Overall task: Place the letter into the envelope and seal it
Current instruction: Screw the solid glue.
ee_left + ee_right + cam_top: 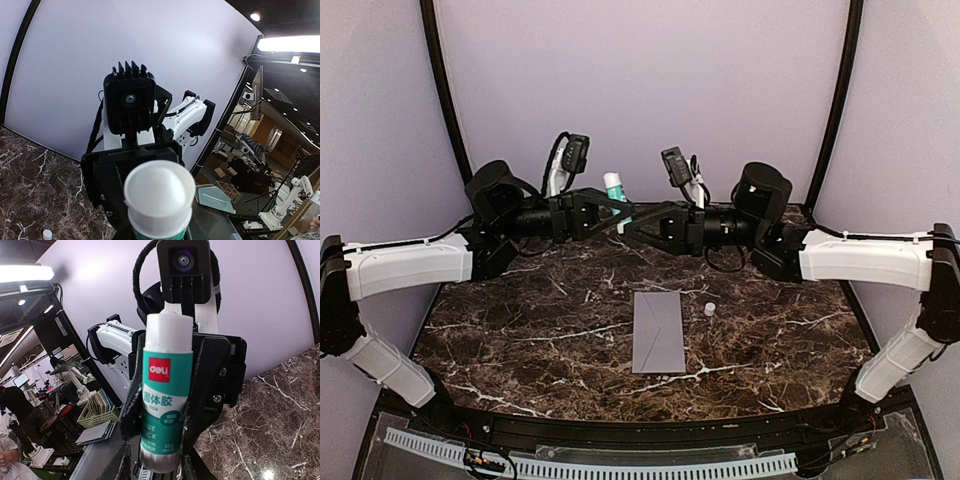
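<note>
Pale grey-lavender envelope [658,332] flat on the dark, white-veined marble table [520,330], around its middle and a little toward the near edge, long sides running from near edge to far edge. Just off its far right corner, apart from the paper, a small white cap [709,309] upright on the stone.

Above the far edge of the table, a green-and-white glue stick [615,187] upright in the air, clamped about its lower body by the left gripper [608,210]. Right gripper [638,222] nose to nose with it, close beside the stick; its jaws are apart, no telling from any view whether touching the tube.

Behind both arms, a plain lavender backdrop [640,80] framed by two curved black poles [442,90].

Past the backdrop's edges in the wrist views, a dim workshop [280,165] under a bright strip light [290,44], with other white robot arms and a green basket [97,415] of sheets.
</note>
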Robot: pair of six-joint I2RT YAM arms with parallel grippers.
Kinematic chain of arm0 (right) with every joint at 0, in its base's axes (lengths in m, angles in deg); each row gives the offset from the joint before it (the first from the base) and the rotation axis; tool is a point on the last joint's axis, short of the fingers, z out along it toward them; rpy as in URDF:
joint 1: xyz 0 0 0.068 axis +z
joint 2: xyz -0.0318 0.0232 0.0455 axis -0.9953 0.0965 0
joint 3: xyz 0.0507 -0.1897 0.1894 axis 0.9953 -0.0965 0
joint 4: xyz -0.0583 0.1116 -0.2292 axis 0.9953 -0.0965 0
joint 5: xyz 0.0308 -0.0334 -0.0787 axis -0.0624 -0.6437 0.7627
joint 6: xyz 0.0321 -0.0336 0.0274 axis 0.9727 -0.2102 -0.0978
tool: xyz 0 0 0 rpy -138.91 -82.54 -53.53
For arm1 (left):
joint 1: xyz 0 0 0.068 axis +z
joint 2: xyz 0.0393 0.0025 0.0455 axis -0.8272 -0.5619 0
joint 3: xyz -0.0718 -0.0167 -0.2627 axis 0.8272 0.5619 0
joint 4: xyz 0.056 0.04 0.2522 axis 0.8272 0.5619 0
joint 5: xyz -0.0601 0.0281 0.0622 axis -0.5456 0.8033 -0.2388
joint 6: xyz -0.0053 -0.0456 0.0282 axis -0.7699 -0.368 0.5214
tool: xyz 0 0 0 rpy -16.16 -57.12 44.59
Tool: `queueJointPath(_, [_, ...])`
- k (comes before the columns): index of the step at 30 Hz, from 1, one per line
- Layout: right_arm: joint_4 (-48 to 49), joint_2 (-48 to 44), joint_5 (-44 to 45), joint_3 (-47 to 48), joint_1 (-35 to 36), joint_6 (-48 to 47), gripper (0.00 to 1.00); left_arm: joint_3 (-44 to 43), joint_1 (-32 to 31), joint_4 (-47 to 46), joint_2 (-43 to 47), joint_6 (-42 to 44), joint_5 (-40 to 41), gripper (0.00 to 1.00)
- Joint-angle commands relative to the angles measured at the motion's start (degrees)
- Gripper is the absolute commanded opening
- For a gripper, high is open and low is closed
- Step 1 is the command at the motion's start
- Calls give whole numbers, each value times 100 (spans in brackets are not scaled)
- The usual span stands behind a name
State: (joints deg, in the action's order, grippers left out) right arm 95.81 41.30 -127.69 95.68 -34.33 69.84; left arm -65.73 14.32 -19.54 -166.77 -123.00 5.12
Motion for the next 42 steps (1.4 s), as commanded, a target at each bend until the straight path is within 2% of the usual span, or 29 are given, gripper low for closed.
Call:
queueJointPath(1, [345, 146, -145, 232, 89, 75, 29, 21, 19, -278, 135, -55, -149, 0])
queueJointPath(19, [743, 245, -4, 177, 102, 398, 8, 38, 19, 193, 97, 309, -92, 0])
queueJointPath(23, [394, 230, 280, 190, 85, 277, 6, -22, 12, 840, 179, 862, 316, 0])
queueJointPath(26, [35, 194, 605, 216, 84, 49, 3, -184, -10, 1843, 218, 1396, 726, 0])
queueJointPath(30, [-391, 92, 1311, 242, 114, -243, 0, -415, -132, 2759, 196, 2062, 1378, 0])
queueJointPath(37, [-1536, 95, 3055, 669, 394, -849, 0, -611, -256, 3359, 105, 2201, 2313, 0])
queueJointPath(42, [-2216, 347, 4427, 1170, 575, -934, 0, -804, -355, 3719, -25, 2294, 2858, 0])
